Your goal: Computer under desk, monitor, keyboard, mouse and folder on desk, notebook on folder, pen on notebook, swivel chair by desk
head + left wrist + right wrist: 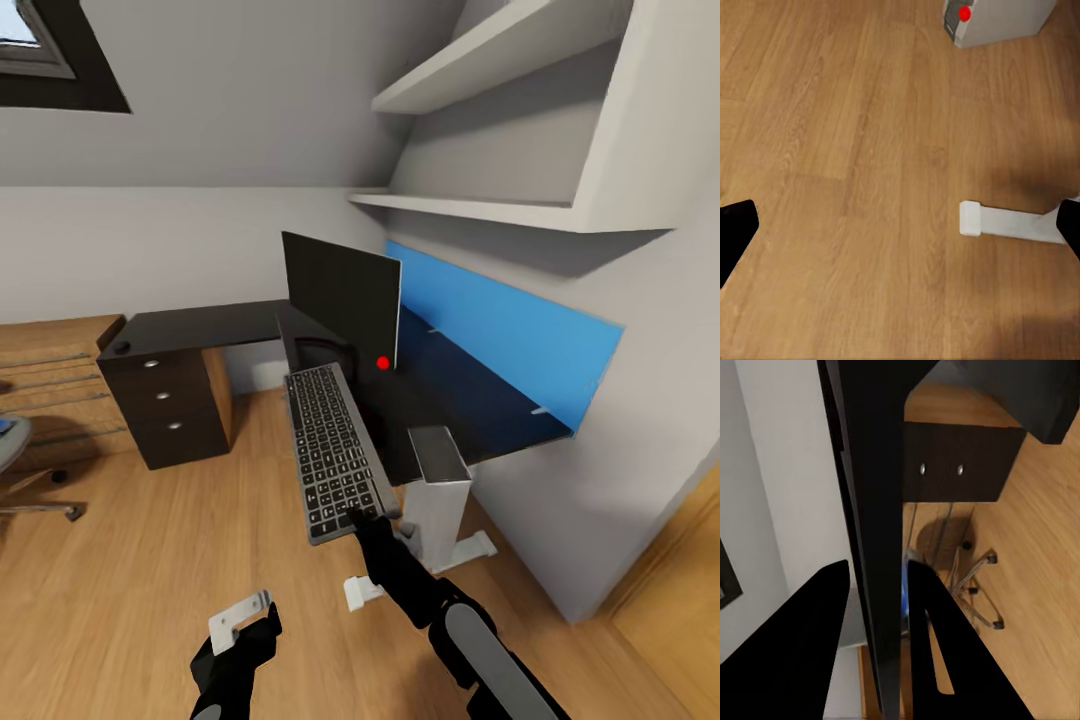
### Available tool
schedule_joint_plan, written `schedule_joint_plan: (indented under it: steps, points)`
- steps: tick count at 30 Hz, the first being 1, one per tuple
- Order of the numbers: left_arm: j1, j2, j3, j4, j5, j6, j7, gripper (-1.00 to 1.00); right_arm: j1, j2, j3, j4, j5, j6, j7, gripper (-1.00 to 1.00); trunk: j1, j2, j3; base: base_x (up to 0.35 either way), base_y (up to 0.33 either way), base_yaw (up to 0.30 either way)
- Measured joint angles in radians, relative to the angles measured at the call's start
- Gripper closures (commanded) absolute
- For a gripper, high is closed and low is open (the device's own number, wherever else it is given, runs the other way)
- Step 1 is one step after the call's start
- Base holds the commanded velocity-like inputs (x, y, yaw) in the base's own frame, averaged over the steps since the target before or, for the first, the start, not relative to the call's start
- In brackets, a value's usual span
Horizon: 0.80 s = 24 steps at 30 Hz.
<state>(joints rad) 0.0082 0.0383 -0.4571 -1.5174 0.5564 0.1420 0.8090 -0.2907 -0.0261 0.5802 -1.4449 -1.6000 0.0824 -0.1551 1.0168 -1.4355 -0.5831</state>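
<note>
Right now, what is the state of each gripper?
Left gripper: open, holding nothing.
Right gripper: shut on the keyboard, holding it by its near edge.

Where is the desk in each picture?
Head view: the desk is in the middle, with its drawers at the left.
Left wrist view: just its white foot, lying on the floor near the computer.
Right wrist view: its drawers, beyond the keyboard.
Shared landmark: the wood floor.
</note>
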Motion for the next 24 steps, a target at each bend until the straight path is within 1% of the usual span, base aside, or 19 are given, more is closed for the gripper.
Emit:
schedule_joint_plan:
  steps: [13,15,19,22,24]
  points:
    - [0.0,0.0,0.0,0.0,-0.001,0.0,0.001,-1.0,0.0,-0.002,0.002,-0.001,-0.001,0.008,0.004,1.0,0.0,0.0,0.006,0.213,0.275,0.251]
    - [0.0,0.0,0.0,-0.001,-0.001,0.0,0.002,-1.0,0.0,-0.004,0.001,-0.002,-0.002,0.024,0.017,1.0,0.0,0.0,0.006,0.191,0.289,0.093]
    - [0.0,-0.001,0.0,-0.001,-0.001,0.0,0.002,-1.0,0.0,-0.006,0.001,0.0,-0.001,0.084,0.067,1.0,0.0,0.0,0.006,0.191,0.29,0.027]
    - [0.0,-0.001,0.0,-0.001,-0.002,0.0,0.002,-1.0,0.0,-0.008,0.0,0.001,0.002,0.119,0.084,1.0,0.0,0.0,0.006,0.191,0.29,0.004]
    - [0.0,-0.001,0.0,-0.001,-0.002,0.0,0.002,-1.0,0.0,-0.009,0.0,0.001,0.003,0.127,0.085,1.0,0.0,0.0,0.006,0.197,0.289,0.001]
